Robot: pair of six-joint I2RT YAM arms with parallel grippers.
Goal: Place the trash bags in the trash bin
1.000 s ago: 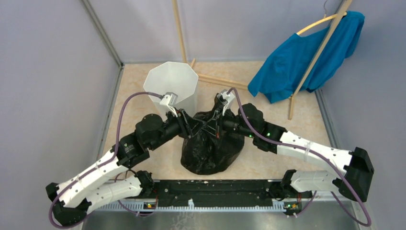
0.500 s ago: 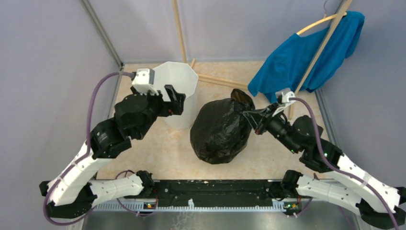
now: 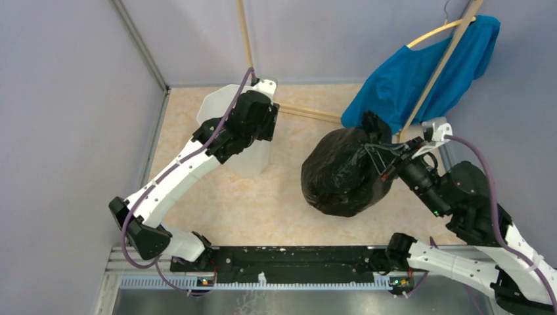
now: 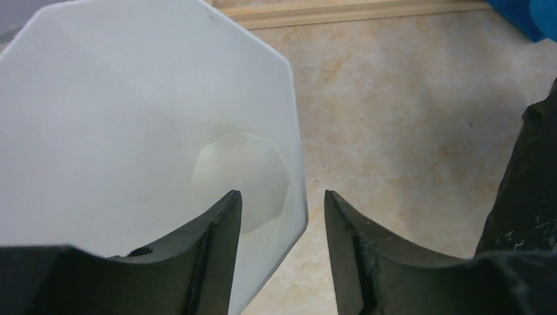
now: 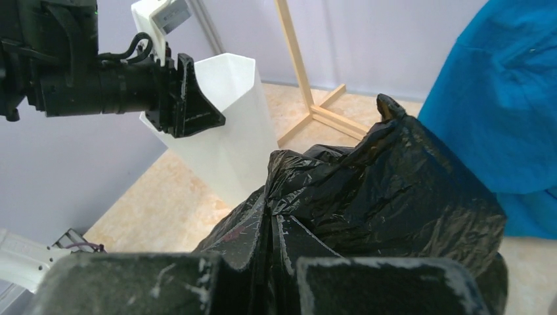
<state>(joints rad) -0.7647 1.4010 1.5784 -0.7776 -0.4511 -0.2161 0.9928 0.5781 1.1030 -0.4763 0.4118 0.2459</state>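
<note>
The black glossy trash bag (image 3: 341,176) is bunched and full at the right of the floor. My right gripper (image 3: 389,162) is shut on a fold at its top right; the right wrist view shows the plastic (image 5: 394,190) pinched between the fingers (image 5: 272,226). The white faceted trash bin (image 3: 220,113) stands upright at the back left and looks empty inside (image 4: 131,118). My left gripper (image 3: 261,128) is open at the bin's right rim, one finger over the inside and one outside (image 4: 282,200). It holds nothing.
A blue cloth garment (image 3: 420,79) hangs on a wooden rack (image 3: 433,72) at the back right, just behind the bag. A wooden frame's foot (image 3: 305,111) lies on the floor behind the bin. Grey walls enclose the beige floor (image 3: 263,203).
My left gripper let go of the bag and swung back over the bin's rim. My right gripper pulled the bag away to the right, toward the blue cloth.
</note>
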